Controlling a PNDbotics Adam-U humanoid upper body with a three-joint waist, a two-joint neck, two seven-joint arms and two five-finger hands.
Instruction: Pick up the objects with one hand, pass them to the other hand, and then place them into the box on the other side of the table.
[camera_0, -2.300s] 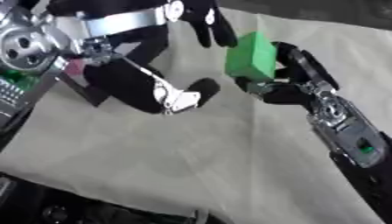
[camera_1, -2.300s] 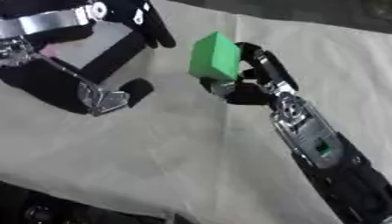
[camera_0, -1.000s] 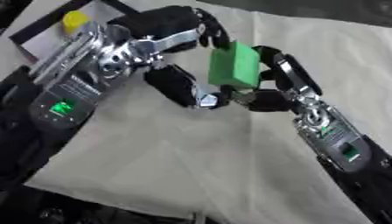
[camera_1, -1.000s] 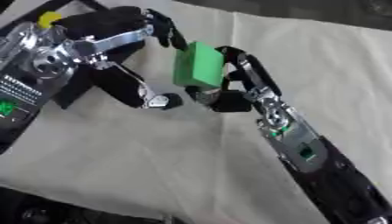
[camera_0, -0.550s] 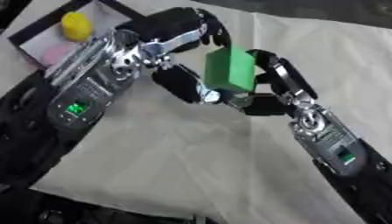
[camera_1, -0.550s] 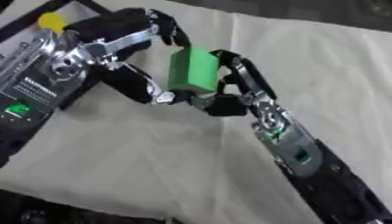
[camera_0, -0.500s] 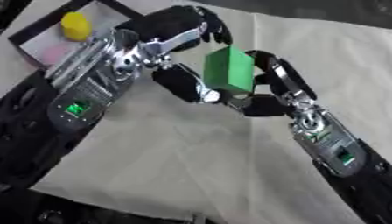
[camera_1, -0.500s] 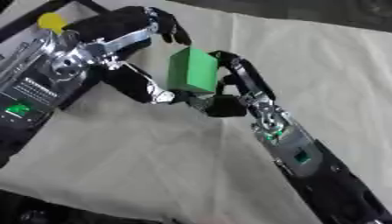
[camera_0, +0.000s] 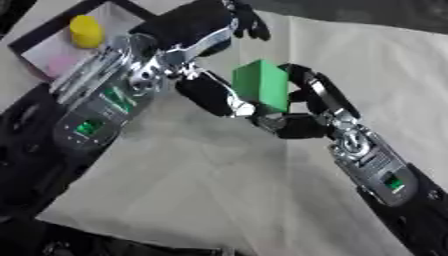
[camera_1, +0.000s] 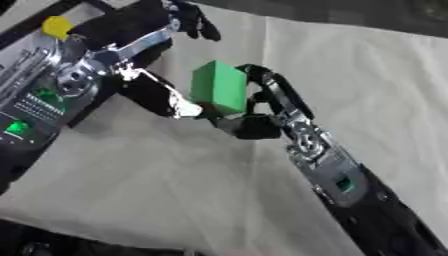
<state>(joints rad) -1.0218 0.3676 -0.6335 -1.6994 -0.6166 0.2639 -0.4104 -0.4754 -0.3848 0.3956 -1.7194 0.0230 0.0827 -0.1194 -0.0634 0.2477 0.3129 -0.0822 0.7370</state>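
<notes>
One green block (camera_0: 262, 86), one yellow object (camera_0: 86, 30), one box (camera_0: 44, 50), two hands.

A robot test bench or lab, by the look of it: a table (camera_0: 367, 65) draped in plain cream cloth, with a dark-rimmed box (camera_0: 52, 47) at its far left corner holding a yellow toy piece (camera_0: 86, 31).

Right hand (camera_0: 302, 112) holds green block (camera_0: 262, 85) aloft, fingers curled round its right side. Left hand (camera_0: 210, 75) open just left of the block, thumb reaching its lower edge. Yellow object (camera_0: 86, 31) in box (camera_0: 52, 60), behind left forearm.
</notes>
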